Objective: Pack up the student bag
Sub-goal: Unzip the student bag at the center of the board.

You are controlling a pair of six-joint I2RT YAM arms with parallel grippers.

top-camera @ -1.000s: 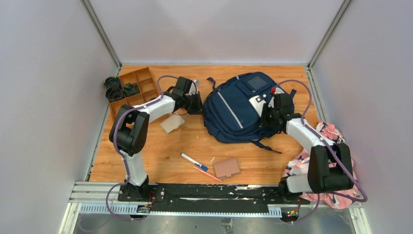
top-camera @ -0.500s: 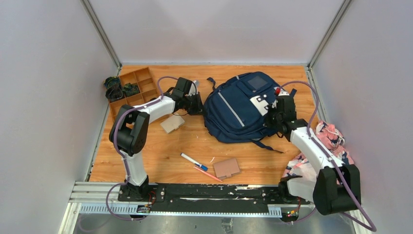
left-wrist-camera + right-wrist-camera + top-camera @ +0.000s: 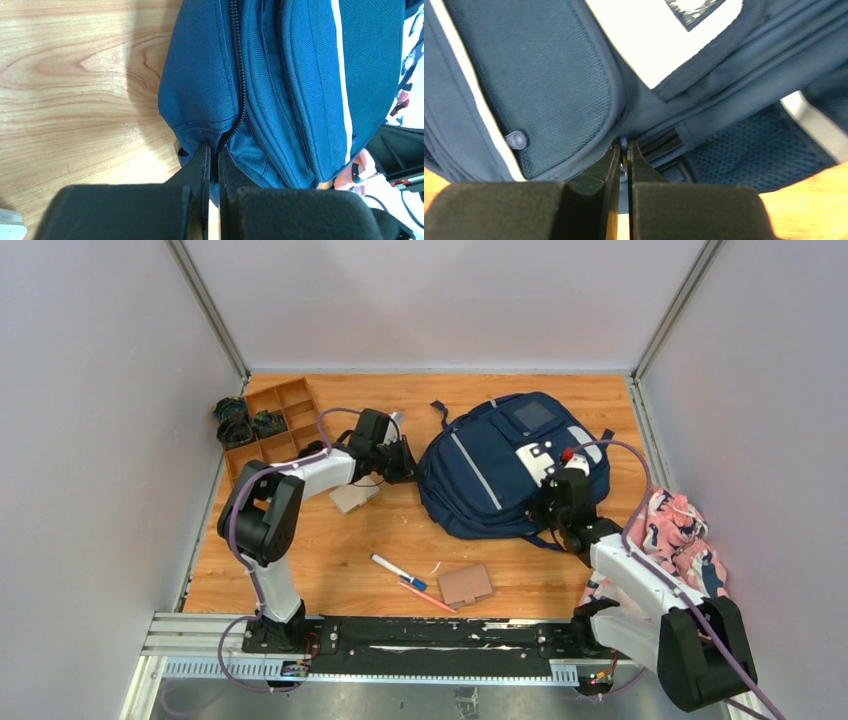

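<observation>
Right arm's elbow has dropped toward the near right corner since a second ago. The right gripper point(image 3: 548, 508) has slid from the bag's right side to its near right edge. The navy blue fabric backpack with light grey stripes point(image 3: 495, 475) has shifted slightly rightward on the wooden table point(image 3: 330, 550). The left arm is almost unchanged.

Far left: a brown compartmented tray point(image 3: 295, 400), with dark items in and beside it that are too small to identify. The left gripper point(image 3: 408, 462) sits at the backpack's left edge, above a flat beige box point(image 3: 350, 498). In the left wrist view its fingers point(image 3: 197, 170) are closed to a thin slit, tips pinching the bag's edge where the zip point(image 3: 235, 75) ends.

The backpack lies flat right of the table's centre, toward the far side, with its white dotted patch and grey square panel facing up. Nearer the arms lie a white marker with blue cap point(image 3: 398, 571), an orange pencil point(image 3: 428, 596) and a tan flat case point(image 3: 465, 584).

In the right wrist view the right gripper's fingers point(image 3: 609, 170) are almost together, nipping a small blue nub at a zip end on the bag. Far right: a pink-and-navy patterned cloth bundle point(image 3: 685, 540) beside the right arm.
</observation>
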